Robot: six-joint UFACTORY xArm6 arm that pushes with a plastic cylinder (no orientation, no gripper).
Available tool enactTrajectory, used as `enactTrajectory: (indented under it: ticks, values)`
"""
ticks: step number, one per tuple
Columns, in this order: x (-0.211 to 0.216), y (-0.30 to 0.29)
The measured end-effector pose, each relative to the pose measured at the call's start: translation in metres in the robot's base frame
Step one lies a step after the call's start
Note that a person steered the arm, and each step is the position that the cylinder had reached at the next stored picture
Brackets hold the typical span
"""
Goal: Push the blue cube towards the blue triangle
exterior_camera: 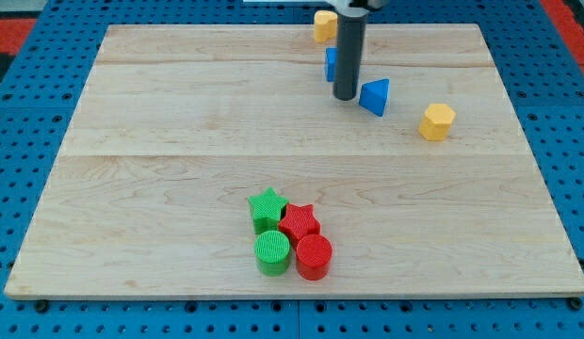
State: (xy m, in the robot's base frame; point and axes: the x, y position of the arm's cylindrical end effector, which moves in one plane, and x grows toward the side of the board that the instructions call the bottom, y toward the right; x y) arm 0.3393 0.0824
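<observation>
Bright, even light is washing over the pale table (179, 113); shadows are staying soft and short, everything is looking sharp, no glare showing.

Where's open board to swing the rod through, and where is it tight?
Free: the whole view's left half, and the wide band between the blue triangle and the green star. Tight: top centre, where my tip sits between blue cube and triangle, under a yellow block; also the green-red cluster.
</observation>
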Motion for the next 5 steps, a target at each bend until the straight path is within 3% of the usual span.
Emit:
enactTrajectory:
  ticks: [1, 2, 3, 4, 5]
  values:
    - [0.000, 0.052]
    - [0.006, 0.014]
    - [-0.002, -0.114]
    - [-0.053, -0.159]
    - [-0.090, -0.105]
